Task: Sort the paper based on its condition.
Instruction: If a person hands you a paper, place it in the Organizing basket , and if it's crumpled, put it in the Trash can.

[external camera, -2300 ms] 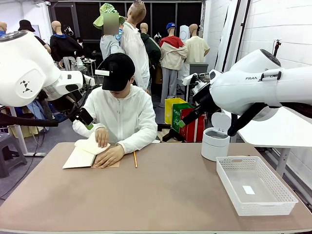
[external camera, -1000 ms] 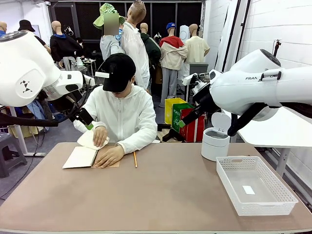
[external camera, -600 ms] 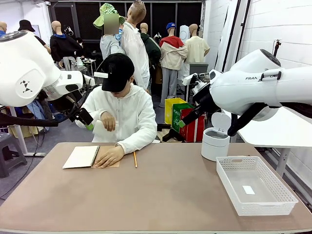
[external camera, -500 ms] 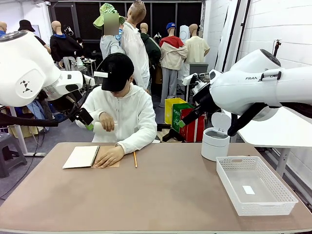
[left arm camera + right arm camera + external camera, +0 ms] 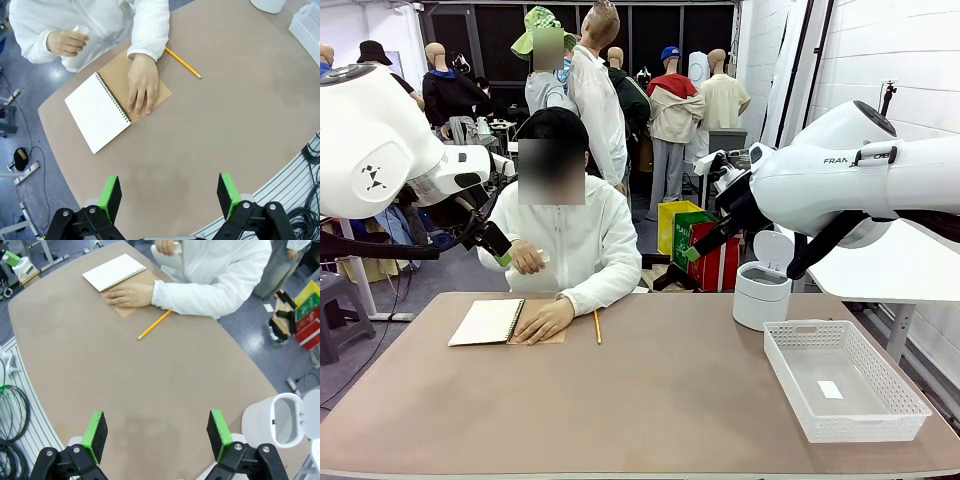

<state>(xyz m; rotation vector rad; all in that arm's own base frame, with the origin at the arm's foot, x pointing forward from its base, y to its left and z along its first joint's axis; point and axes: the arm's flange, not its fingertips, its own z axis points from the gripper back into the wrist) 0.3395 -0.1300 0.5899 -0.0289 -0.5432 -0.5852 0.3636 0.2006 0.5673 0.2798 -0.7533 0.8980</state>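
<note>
Jaws of left gripper (image 5: 170, 197) and right gripper (image 5: 156, 435) apart, empty; paper (image 5: 79, 30), a loose sheet in person's hand (image 5: 64, 42) beyond the table (image 5: 210, 125) edge, lies nearer the left arm.

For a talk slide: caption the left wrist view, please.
Open left gripper above the table; the person holds the paper, other hand flat on the notebook.

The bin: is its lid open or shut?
Open. The lid of the bin stands tipped back, and the right wrist view looks into its hollow inside.
</note>
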